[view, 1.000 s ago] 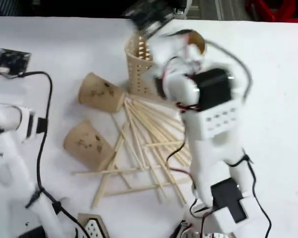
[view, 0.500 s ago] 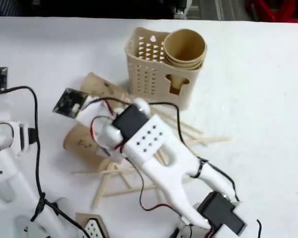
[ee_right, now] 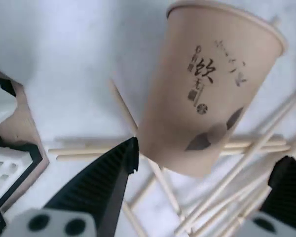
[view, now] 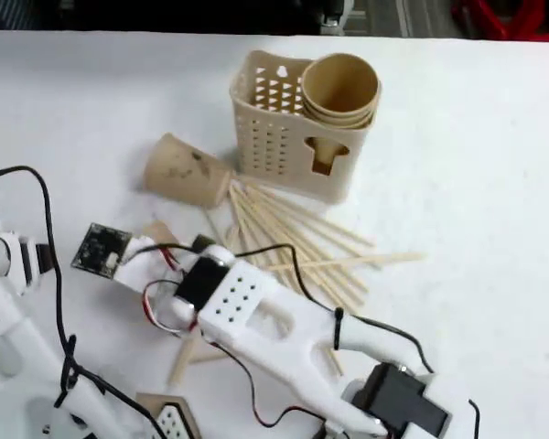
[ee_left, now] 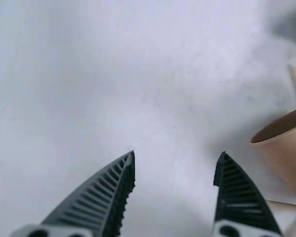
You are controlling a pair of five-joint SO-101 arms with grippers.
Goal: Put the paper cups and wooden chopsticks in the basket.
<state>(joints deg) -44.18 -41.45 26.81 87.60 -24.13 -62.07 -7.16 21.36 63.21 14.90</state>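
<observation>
- Paper cup is lying on its side on the table, just beside the left gripper. That gripper's jaws are standing apart over bare table, gripping nothing.
- Right gripper is hovering over what we are taking for the same cup. Its jaws are spread wide either side of the base end, not closed on it. The cup is resting across some wooden chopsticks.
- Step in hand, we are judging: grasping this cup. We are advising lowering until the jaws are straddling the body, closing gently so the paper is not buckling, and keeping sticks out of the pinch.
- Print: dark characters and a leaf-like mark are showing on the cup wall; we are not reading them out.
- Second cup is lying just left of the basket, which is already holding stacked cups.
</observation>
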